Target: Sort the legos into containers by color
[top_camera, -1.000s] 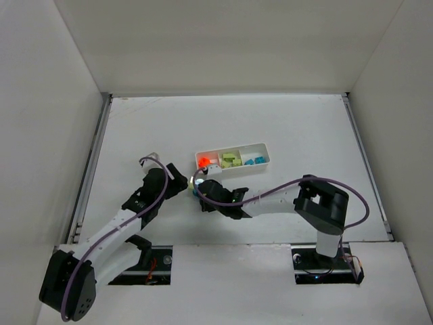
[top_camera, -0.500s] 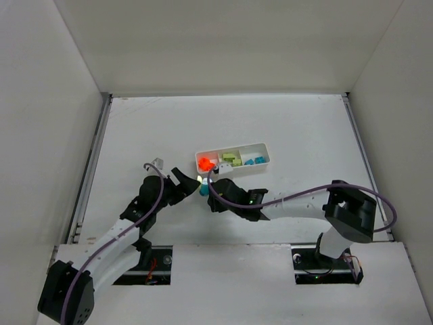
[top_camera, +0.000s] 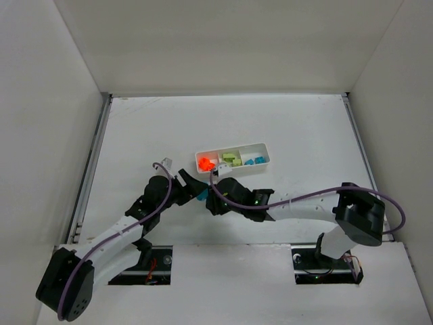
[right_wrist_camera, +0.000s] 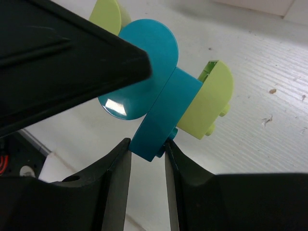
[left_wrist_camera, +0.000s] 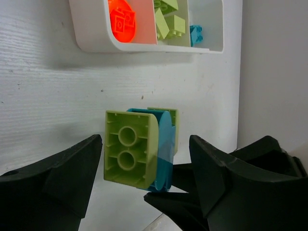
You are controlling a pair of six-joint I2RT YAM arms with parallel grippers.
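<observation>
A joined clump of legos hangs just above the table: a cyan brick [right_wrist_camera: 166,115] with a round cyan plate, sandwiched between yellow-green bricks [left_wrist_camera: 130,149]. My right gripper [right_wrist_camera: 147,150] is shut on the cyan brick's lower edge. My left gripper [left_wrist_camera: 144,144] is open, and its fingers [left_wrist_camera: 62,183] straddle the clump without touching it. In the top view the clump [top_camera: 201,195] sits between the left gripper [top_camera: 193,187] and the right gripper [top_camera: 207,197], just in front of the white tray [top_camera: 264,145]. Its containers hold orange-red [top_camera: 205,163], yellow-green [top_camera: 231,158] and cyan [top_camera: 252,161] legos.
The tray's near wall [left_wrist_camera: 96,45] lies a short way beyond the clump. Both arms' forearms cross the near-centre table. White side walls enclose the table left, right and back.
My left gripper has moved right to the clump and now straddles it. My right arm has swung its elbow right while keeping its grip.
</observation>
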